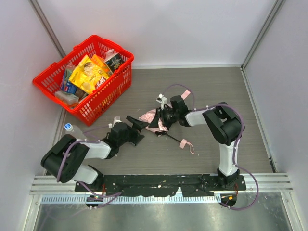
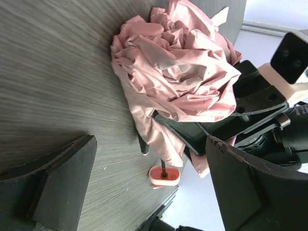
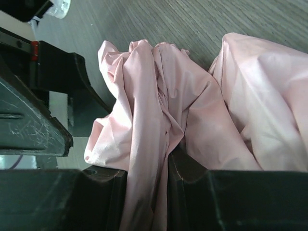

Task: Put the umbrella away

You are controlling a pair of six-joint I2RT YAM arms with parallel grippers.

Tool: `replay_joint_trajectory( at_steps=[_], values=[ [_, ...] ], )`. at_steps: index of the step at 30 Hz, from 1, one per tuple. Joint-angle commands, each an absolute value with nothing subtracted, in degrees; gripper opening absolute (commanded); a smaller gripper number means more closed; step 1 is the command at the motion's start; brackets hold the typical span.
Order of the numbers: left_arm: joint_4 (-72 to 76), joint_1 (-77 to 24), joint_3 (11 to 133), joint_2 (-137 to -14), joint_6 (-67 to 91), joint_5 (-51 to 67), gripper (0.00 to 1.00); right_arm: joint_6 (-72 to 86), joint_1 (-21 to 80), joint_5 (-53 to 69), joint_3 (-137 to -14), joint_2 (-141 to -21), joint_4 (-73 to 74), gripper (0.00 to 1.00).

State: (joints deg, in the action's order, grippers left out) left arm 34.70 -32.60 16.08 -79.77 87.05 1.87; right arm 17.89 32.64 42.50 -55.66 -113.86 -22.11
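Observation:
The pale pink umbrella [image 1: 150, 117] lies crumpled on the table's middle, its thin black shaft [image 1: 172, 138] running right to the small pink handle [image 1: 183, 143] and wrist loop [image 1: 190, 146]. My right gripper [image 1: 160, 120] is shut on a fold of the umbrella's fabric [image 3: 149, 192], which runs down between the fingers [image 3: 187, 183]. My left gripper [image 1: 139, 125] is open just left of the umbrella, nothing between its fingers [image 2: 62, 183]. In the left wrist view the bunched fabric [image 2: 178, 72] fills the top and the handle [image 2: 164, 175] shows end-on below it.
A red basket [image 1: 103, 103] with several snack packets stands at the back left. A clear bottle [image 1: 72, 130] lies by the left arm. White walls close in the table on three sides.

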Motion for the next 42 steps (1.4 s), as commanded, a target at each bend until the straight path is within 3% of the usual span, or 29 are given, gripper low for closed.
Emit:
replay_joint_trajectory(
  at_steps=[1,7,12,17,22,26,28,30,33,42],
  values=[
    [37.3,-35.2,17.7,-85.9,92.5,-5.9,0.99,20.4,32.3,46.0,-51.5,-122.2,-9.8,0.01],
    [28.5,-38.8,20.6,-87.4,94.0,-19.5,0.94,20.6,31.3,50.6,-52.3,-123.7,-9.8,0.01],
    [24.8,-39.5,22.2,-90.3,95.8,-23.1,0.82,21.0,31.2,54.0,-52.6,-124.1,-11.2,0.01],
    [15.1,-39.7,27.3,-93.1,91.2,-25.7,0.83,18.9,31.6,56.8,-54.0,-123.1,-9.4,0.01],
    [17.9,-39.9,27.3,-95.9,86.8,-25.6,0.78,11.7,33.6,55.7,-57.6,-123.6,-1.4,0.01],
    [24.0,-39.8,24.1,-97.2,85.3,-24.4,0.68,10.0,34.1,56.0,-58.4,-123.2,-0.4,0.01],
    [22.1,-39.6,23.8,-97.0,86.2,-23.0,0.72,9.8,34.2,56.1,-58.5,-122.9,1.4,0.01],
    [18.7,-39.5,23.0,-95.5,89.0,-21.5,0.83,9.2,34.1,54.1,-58.6,-122.3,2.5,0.01],
    [5.9,-38.1,24.9,-92.4,95.1,-16.2,0.94,7.2,34.5,50.9,-58.2,-120.2,3.7,0.01],
    [-15.2,-36.3,34.4,-89.0,98.7,-16.1,0.98,8.6,36.3,43.9,-51.8,-112.9,-7.5,0.01]
  ],
)
